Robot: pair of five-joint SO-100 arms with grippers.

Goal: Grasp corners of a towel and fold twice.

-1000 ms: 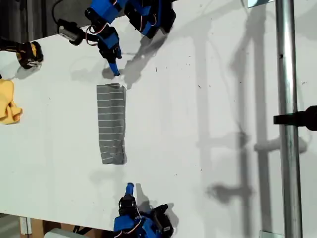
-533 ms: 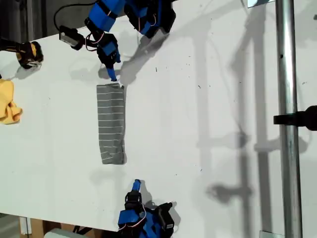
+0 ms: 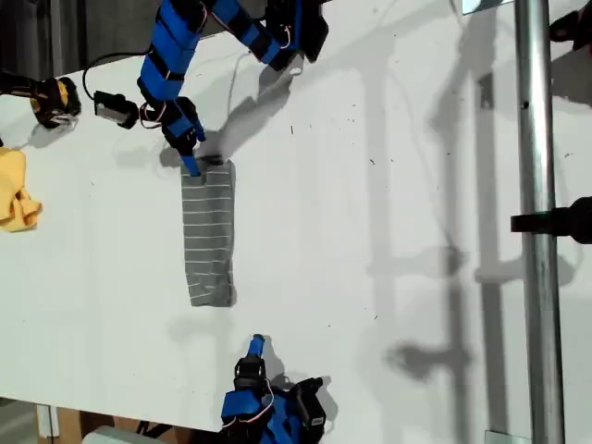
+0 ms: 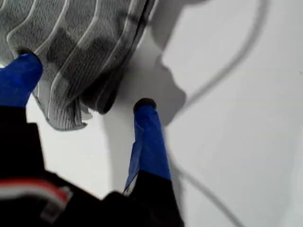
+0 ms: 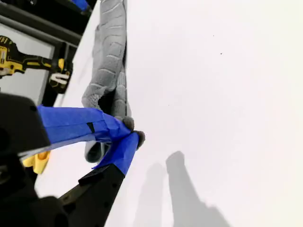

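The towel [image 3: 208, 231] lies folded into a narrow strip; my first gripper [image 4: 85, 90] straddles its far corner, jaws apart, my second gripper [image 5: 132, 132] closed, empty.

Bright overhead light, crisp shadows on table [image 3: 388, 185]; wrist views perhaps soft.

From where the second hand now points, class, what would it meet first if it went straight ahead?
Most likely the near end of the folded grey striped towel, which lies just beyond my second hand, whose tips are together. Depth is unclear, so it might touch the white table first.
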